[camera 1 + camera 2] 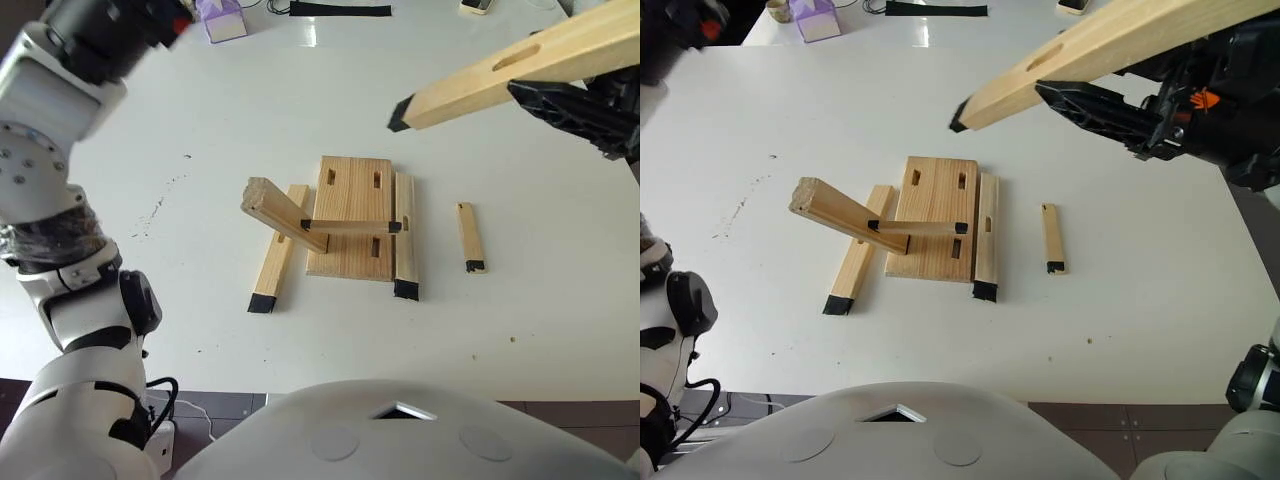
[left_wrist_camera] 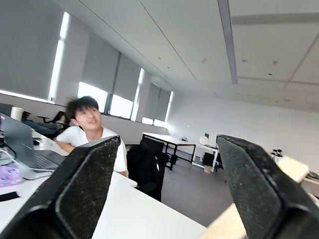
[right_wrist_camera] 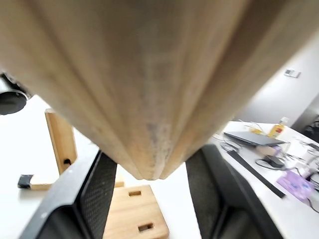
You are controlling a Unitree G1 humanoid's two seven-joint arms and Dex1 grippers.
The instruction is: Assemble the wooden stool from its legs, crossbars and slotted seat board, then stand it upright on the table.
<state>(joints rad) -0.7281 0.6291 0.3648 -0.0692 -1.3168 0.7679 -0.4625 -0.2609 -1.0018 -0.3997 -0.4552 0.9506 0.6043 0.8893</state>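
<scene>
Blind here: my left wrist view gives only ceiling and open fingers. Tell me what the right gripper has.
Observer: The right gripper holds a wooden leg, raised above the table's far right side.
Operator: Report what is joined already.
Observer: One crossbar is joined to the leg standing in the seat board; its other end is free.
Operator: List the loose parts.
Observer: One leg lies flat on each side of the board; a short crossbar lies alone further right.

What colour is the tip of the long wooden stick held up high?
Black. The tip of the long pale wooden leg shows best in the left eye view.
</scene>
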